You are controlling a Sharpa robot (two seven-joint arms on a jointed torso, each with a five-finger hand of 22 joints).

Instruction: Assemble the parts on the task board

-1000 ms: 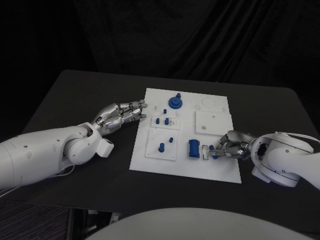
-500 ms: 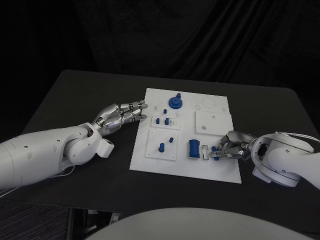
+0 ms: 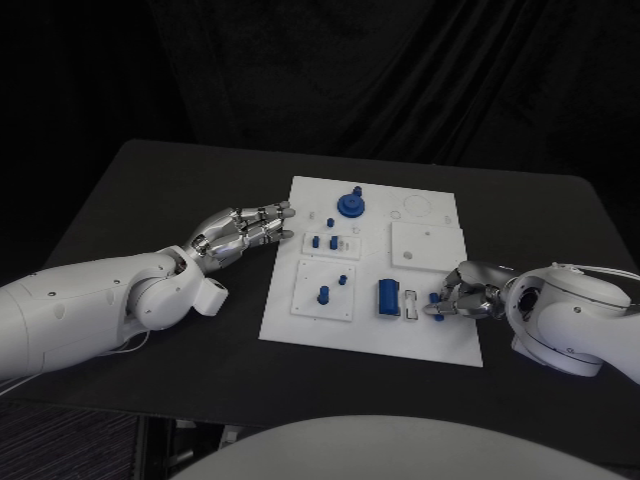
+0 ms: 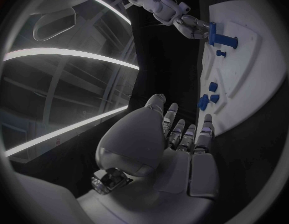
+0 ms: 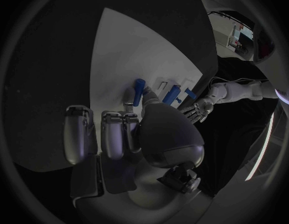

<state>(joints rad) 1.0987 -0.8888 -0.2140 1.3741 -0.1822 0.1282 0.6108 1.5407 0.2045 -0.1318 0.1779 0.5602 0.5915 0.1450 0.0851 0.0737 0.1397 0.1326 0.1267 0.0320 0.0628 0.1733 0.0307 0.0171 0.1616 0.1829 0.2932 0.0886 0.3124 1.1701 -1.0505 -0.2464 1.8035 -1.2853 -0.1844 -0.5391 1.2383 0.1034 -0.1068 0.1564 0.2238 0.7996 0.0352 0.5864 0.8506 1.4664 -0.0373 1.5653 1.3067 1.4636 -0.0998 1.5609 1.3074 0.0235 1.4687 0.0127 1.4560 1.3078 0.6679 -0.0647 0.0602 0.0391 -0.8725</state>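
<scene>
Right silver hand [image 3: 462, 293]: fingers pinching a small blue part [image 3: 433, 300] over the white rectangular task board [image 3: 335, 322].
Left silver hand [image 3: 242, 232]: hovering beside the board, fingers open and extended, holding nothing.

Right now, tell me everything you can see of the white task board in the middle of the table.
The flat white rectangular task board lies on the black table, looking like matte plastic. It carries raised white square panels and small blue parts: a round knobbed piece at the far end, short pegs mid-board, and a blue cylinder near the front. The right hand reaches over its right edge with its fingers at a small blue part; the left hand sits beside its left edge.
</scene>
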